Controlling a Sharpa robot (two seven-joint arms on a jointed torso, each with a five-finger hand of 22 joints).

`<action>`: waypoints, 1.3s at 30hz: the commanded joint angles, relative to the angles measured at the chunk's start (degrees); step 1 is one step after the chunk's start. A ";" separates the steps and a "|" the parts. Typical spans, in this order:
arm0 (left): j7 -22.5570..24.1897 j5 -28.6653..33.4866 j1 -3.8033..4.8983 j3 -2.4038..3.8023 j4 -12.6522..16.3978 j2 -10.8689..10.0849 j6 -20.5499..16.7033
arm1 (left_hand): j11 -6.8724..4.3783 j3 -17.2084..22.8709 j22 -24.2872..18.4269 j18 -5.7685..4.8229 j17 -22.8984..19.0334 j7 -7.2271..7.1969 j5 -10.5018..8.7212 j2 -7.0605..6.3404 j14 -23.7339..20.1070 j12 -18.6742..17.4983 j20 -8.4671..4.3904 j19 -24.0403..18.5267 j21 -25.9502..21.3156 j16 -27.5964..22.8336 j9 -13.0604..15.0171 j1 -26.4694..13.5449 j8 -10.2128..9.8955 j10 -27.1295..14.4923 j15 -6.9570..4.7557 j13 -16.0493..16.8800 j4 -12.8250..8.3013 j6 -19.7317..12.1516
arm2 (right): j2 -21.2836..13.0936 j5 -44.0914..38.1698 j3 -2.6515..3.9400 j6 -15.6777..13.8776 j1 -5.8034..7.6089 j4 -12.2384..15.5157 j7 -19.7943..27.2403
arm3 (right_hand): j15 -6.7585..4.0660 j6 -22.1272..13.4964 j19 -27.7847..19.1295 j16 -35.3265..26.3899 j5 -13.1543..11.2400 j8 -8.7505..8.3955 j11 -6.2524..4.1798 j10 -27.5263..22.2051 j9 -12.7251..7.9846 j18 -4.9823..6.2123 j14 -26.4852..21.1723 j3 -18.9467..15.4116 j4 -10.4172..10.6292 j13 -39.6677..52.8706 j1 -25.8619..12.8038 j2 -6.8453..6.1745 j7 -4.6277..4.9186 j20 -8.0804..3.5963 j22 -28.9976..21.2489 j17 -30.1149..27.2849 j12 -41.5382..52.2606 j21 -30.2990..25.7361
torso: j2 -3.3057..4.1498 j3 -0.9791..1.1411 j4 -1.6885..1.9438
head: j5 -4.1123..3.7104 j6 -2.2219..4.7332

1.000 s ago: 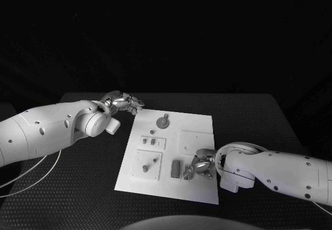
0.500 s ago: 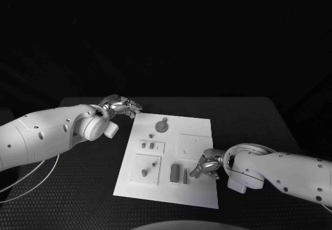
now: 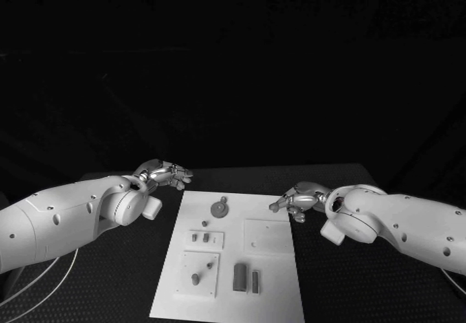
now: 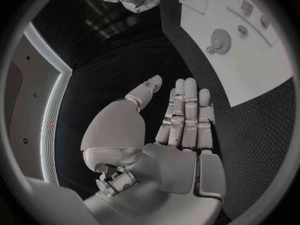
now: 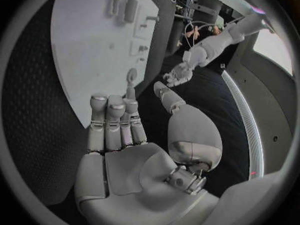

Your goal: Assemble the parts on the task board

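The white task board (image 3: 274,269) lies in the middle of the table. On it are a round gear-like part (image 3: 221,210), a small knob (image 3: 206,223), two short pegs (image 3: 201,237), a single peg (image 3: 197,276) and two upright bars (image 3: 240,276) near the front. My left hand (image 3: 165,175) hovers off the board's far left corner, fingers straight and holding nothing (image 4: 184,120). My right hand (image 3: 297,200) hovers at the board's far right corner, also holding nothing (image 5: 115,125). The right wrist view shows the board (image 5: 87,60) and the bars (image 5: 130,10).
A raised square plate (image 3: 267,235) sits on the board's right half. Black textured table (image 3: 349,282) surrounds the board on all sides. The table's far edge runs just behind both hands.
The camera has shifted. My right hand has left the bars at the board's near right and moved to the far right corner. My left hand stays by the far left corner.
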 commanded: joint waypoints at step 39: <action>8.33 13.06 -1.11 2.43 -13.81 8.97 2.57 | -4.76 -28.26 -73.08 -0.87 -22.39 -8.95 -10.59 5.45 -55.95 -4.43 3.88 -39.11 -39.92 -49.49 -33.15 -60.03 -14.48 -72.25 -1.39 -19.97 14.79 -52.54 | 14.71 20.84 6.90 -6.03 -2.81 -26.66 22.50 | 5.51 -56.83 -57.86 -64.84 -11.36 -11.09 -0.45 -61.38 -33.62 -12.93 -69.26 -29.34 12.54 -54.47 -45.69 8.75 -6.66 1.52 -65.01 -65.10 -69.57 -65.51 | -6.05 0.04 0.77 | 0.08 5.73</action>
